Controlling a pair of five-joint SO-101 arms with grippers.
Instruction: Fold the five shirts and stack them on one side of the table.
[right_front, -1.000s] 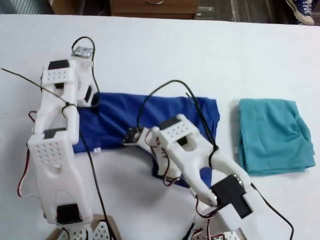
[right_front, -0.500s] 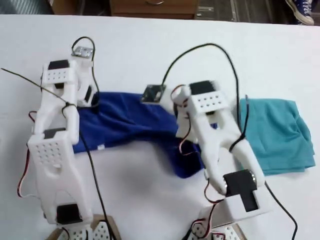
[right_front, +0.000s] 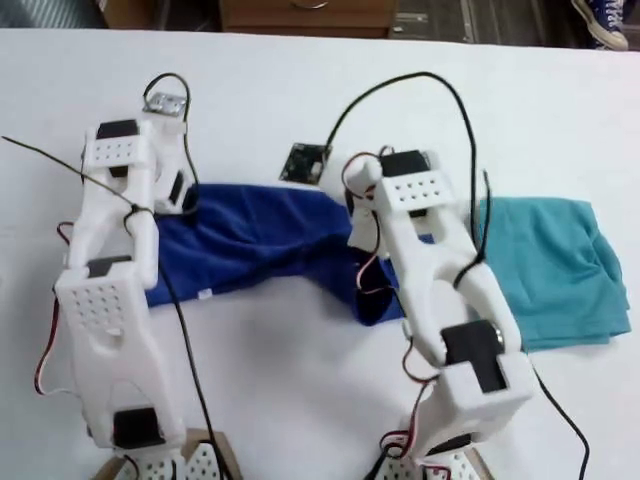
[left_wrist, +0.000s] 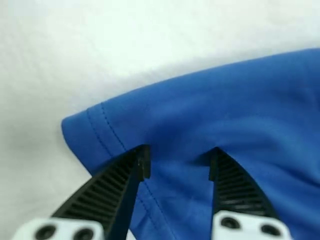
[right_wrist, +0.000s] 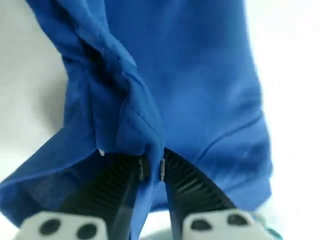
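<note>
While right pincer (right_wrist: 150, 170) pinches blue shirt (right_front: 250, 240) fold, left pincer (left_wrist: 177, 162) spread on same shirt; folded teal shirt (right_front: 545, 270) beside.

Right arm (right_front: 440, 270): swung from the near centre of the table toward the far right. Its forearm now lies just beside the left edge of the teal shirt (right_front: 550, 270).
Right gripper (right_wrist: 150, 169): carried from the near edge of the blue shirt (right_front: 250, 235) to its far edge, right of centre. The jaws are pressed together on a pinched fold of the cloth.
Blue shirt: the right part, lying flat one second ago, is now drawn up and bunched. The near flap has narrowed to a short tongue beside the arm.
Cable (right_front: 440, 85): risen from a low loop to a tall arch toward the far side.
</note>
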